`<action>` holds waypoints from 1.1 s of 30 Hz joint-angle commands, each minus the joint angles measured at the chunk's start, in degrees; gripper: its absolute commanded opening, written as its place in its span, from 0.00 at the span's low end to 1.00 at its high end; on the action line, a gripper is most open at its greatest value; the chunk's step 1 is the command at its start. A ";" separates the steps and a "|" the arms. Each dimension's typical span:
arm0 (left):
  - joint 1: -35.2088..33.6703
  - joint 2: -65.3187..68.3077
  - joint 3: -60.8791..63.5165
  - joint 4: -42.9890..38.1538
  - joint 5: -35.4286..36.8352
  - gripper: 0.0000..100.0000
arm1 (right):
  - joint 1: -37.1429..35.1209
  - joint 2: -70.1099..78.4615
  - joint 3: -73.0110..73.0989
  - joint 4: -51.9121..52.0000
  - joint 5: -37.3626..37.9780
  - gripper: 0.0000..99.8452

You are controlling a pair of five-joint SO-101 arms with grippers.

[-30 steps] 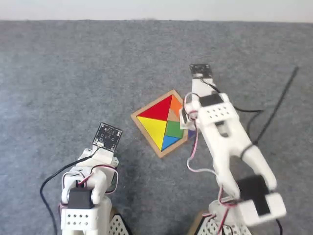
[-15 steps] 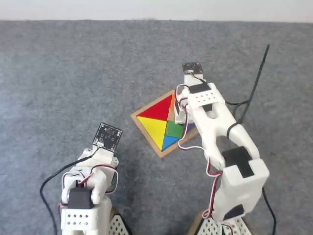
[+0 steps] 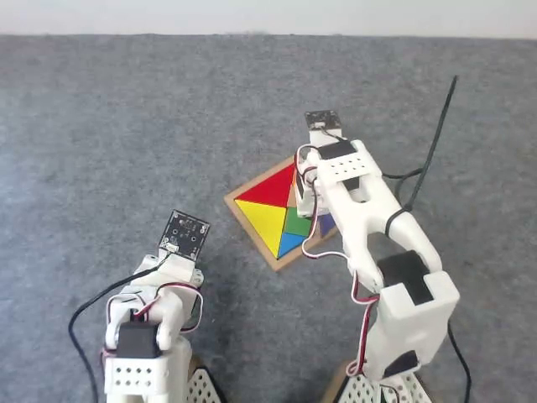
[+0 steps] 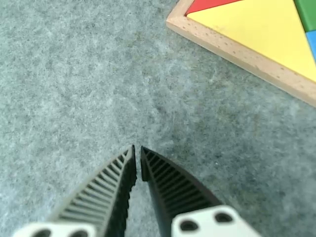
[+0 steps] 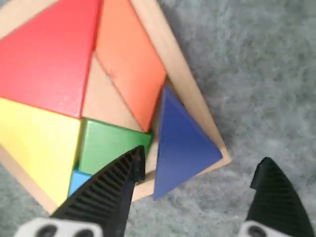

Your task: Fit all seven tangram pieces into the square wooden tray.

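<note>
The right gripper (image 5: 202, 163) is spread wide and holds nothing. It hangs low over the tray (image 3: 250, 232), at the corner towards the table's right edge. One finger (image 5: 116, 182) is above the green square (image 5: 111, 143), the other is out over the grey table (image 3: 126, 109).

The dark blue triangle (image 5: 180, 143) lies between the fingers. It overlaps the tray's rim at that corner, and one tip pokes past the edge.

The tray sits near the middle of the table, turned corner-on. Inside lie the red triangle (image 3: 270, 189), yellow triangle (image 3: 264, 220), orange piece (image 3: 302, 178), green square and a light blue piece (image 3: 289, 243). A bare wooden triangle of tray floor shows between red, orange and green.

The left gripper (image 4: 138, 150) has its fingers pressed together and empty. It sits low over bare table, just short of the tray's rim beside the yellow triangle.
</note>
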State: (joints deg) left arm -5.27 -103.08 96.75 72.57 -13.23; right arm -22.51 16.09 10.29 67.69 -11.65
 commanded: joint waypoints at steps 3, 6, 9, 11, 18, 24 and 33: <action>-0.26 -1.32 -0.40 0.18 -0.62 0.02 | 0.48 -9.10 -2.81 0.66 0.35 0.34; -0.26 -1.32 -0.40 0.18 -0.62 0.02 | 2.86 -13.23 -1.32 -1.98 0.35 0.34; -0.26 -1.32 -0.40 0.18 -0.62 0.02 | 6.20 -18.59 5.10 -7.16 0.53 0.34; -0.26 -1.32 -0.40 0.18 -0.62 0.02 | 8.22 -20.79 10.20 -10.07 0.62 0.34; -0.26 -1.32 -0.40 0.18 -0.62 0.02 | 9.36 -18.33 17.41 -12.79 0.62 0.26; -0.26 -1.32 -0.40 0.18 -0.62 0.02 | 7.96 -14.99 17.32 -14.02 0.62 0.26; -0.26 -1.32 -0.40 0.18 -0.62 0.02 | 3.91 -14.37 17.58 -13.93 0.62 0.26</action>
State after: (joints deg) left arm -5.27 -103.08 96.75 72.57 -13.23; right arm -17.58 2.20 28.22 54.59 -11.65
